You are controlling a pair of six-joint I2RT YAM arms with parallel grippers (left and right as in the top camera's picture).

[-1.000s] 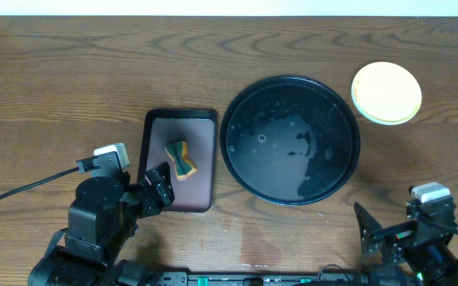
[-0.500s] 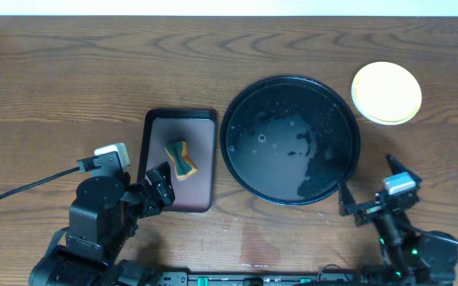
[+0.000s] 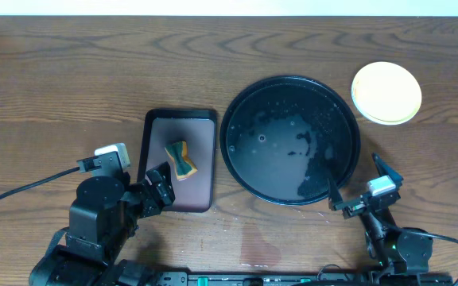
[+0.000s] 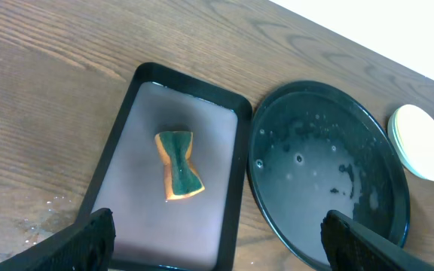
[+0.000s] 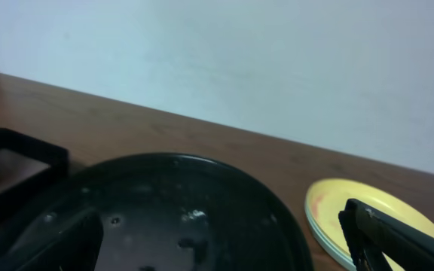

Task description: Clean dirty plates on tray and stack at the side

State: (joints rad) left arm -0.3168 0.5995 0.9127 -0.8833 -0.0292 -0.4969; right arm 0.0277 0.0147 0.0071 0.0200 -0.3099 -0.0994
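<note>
Because the plates (image 3: 386, 93) sit nested in one stack on the table (image 3: 70, 71), at 2 o'clock from the tray (image 3: 245, 163) and clear of its rim, only the pale yellow top plate presents a face. A light blue edge shows beneath it in the right wrist view. A faint reddish tint lies near the yellow plate's edge; whether it is a smear cannot be told. No plate lies on the tray, whose glossy black floor carries water drops and suds.

Handling, as judged:
- The plates look rigid and light. They are probably wet, so expect a slippery surface.
- Material cannot be told; treat them as breakable.
- Take hold at the raised lip, one finger above and one below, at the stack's 7 o'clock side, nearest the right gripper (image 5: 223, 218).

The right gripper stands at 5 o'clock from the tray, just off its rim, jaws spread wide and empty.

The left gripper (image 4: 217, 222) hangs at the 6 o'clock end of the brown tray (image 3: 205, 171), which lies at 9 o'clock from the tray. Its jaws are wide apart and hold nothing. The sponge (image 3: 181, 159) lies in the brown tray, apart from both fingers.
</note>
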